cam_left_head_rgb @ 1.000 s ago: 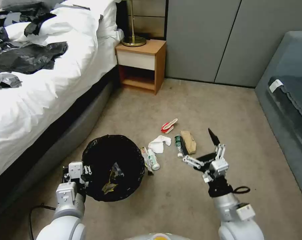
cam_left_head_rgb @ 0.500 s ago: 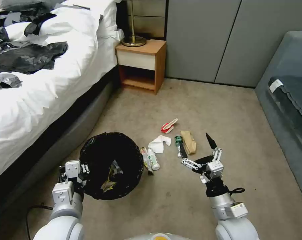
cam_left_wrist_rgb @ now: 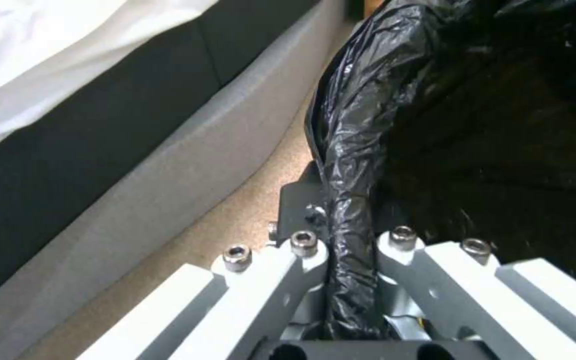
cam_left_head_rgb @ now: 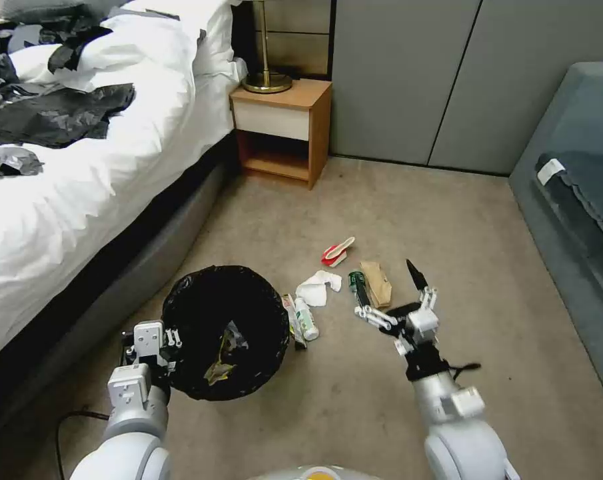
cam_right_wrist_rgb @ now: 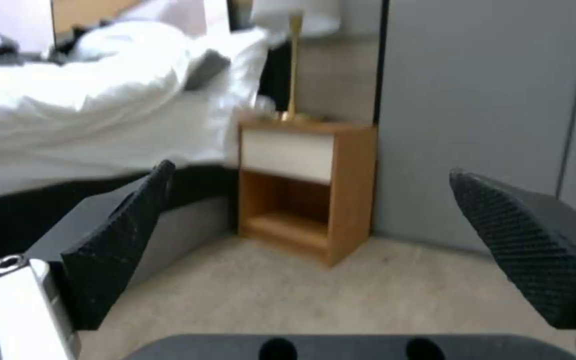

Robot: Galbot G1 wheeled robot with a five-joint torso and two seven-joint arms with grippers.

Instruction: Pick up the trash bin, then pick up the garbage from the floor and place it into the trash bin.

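The trash bin [cam_left_head_rgb: 224, 330], round with a glossy black liner, stands on the carpet at lower left; a yellow wrapper [cam_left_head_rgb: 216, 372] lies inside. My left gripper [cam_left_head_rgb: 170, 341] is shut on its near-left rim, and the left wrist view shows the liner edge [cam_left_wrist_rgb: 349, 165] pinched between the fingers [cam_left_wrist_rgb: 301, 260]. Garbage lies right of the bin: a white tissue [cam_left_head_rgb: 316, 288], a red-and-white packet [cam_left_head_rgb: 338, 251], a green-labelled bottle [cam_left_head_rgb: 357, 281], a brown paper bag [cam_left_head_rgb: 379, 283] and a white bottle [cam_left_head_rgb: 306, 319]. My right gripper [cam_left_head_rgb: 391, 295] hovers open just in front and to the right of the bottle and paper bag, empty, with its pads [cam_right_wrist_rgb: 121, 245] wide apart.
A bed [cam_left_head_rgb: 81, 167] with white bedding and black plastic sheets runs along the left. A wooden nightstand [cam_left_head_rgb: 284, 130] with a lamp stands at the back, grey cabinet doors [cam_left_head_rgb: 414, 80] beside it. A grey sofa [cam_left_head_rgb: 574, 200] lines the right. Open carpet lies right of the litter.
My right gripper has moved forward and left, closer to the green-labelled bottle and paper bag, staying open. The left gripper and bin have barely shifted.
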